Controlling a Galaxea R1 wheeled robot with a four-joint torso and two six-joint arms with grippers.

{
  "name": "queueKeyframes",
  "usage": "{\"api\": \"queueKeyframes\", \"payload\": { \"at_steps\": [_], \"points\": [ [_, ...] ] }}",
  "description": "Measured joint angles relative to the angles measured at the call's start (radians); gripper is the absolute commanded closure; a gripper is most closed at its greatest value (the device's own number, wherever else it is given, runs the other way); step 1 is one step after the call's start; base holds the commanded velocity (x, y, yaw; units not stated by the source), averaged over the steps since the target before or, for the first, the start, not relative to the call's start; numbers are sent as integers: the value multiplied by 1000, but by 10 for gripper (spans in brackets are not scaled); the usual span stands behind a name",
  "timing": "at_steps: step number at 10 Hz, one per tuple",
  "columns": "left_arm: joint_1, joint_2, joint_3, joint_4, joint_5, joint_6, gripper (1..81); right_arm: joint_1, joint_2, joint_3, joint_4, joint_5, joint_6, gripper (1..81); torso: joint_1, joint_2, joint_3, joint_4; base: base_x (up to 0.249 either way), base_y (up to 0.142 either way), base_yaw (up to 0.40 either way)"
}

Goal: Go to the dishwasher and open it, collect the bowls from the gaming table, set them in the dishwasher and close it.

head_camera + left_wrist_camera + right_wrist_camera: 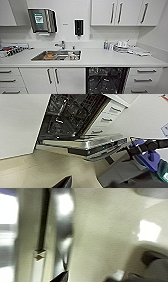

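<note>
Head view: the robot is facing a white countertop [100, 58] with a steel sink [57, 55] let into it at about 9 o'clock from frame centre. The dishwasher [107, 80] is standing open at 5 o'clock, its dark racked cavity showing between white cabinet doors [52, 80] and a drawer stack [143, 80]. A paper-towel dispenser [42, 20] is hanging on the wall at 11 o'clock, and a small cluster of dishes [122, 46] is sitting on the counter at 2 o'clock.

Left wrist view: the dishwasher door [87, 145] is lying lowered, nearly flat, its long axis running across the front of the opening, with the racks [72, 114] above and behind it. A dark tip of the left gripper [62, 183] is showing at the frame edge; the door is lying ahead of it, apart from it. Whether its fingers are apart or together cannot be told.

Right wrist view: a dark tip of the right gripper [60, 277] is showing against pale, blurred surfaces; its state likewise cannot be told.

Judgement: the right arm appears to be the nearer to the appliance, hanging low beside the open door. The opening step looks done; no bowls can be made out.
</note>
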Motion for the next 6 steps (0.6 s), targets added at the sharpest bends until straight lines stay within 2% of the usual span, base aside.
{"api": "queueKeyframes", "payload": {
  "at_steps": [1, 2, 4, 5, 6],
  "points": [
    [5, 4, -14, 0, -1, 0, 10, -53, -3, 16, -3, -53, -58, 10, 0, 0, 0, 0, 0, 0, 0],
    [20, 11, -21, 0, -3, 0, 10, -63, -16, 56, -2, -57, -157, 10, 0, 0, 0, 0, 0, 0, 0],
    [55, 16, -57, 0, -1, 0, 10, 3, -56, 129, -2, -17, -330, 10, 0, 0, 0, 0, 0, 0, 0],
    [74, 25, -95, 0, -1, 0, 10, 8, -87, 187, -2, -17, -433, 10, 0, 0, 0, 0, 0, 0, 0],
    [111, 29, -128, 0, 1, 0, 10, 7, -114, 248, -2, -20, -563, 10, 0, 0, 0, 0, 0, 0, 0]
  ]
}}
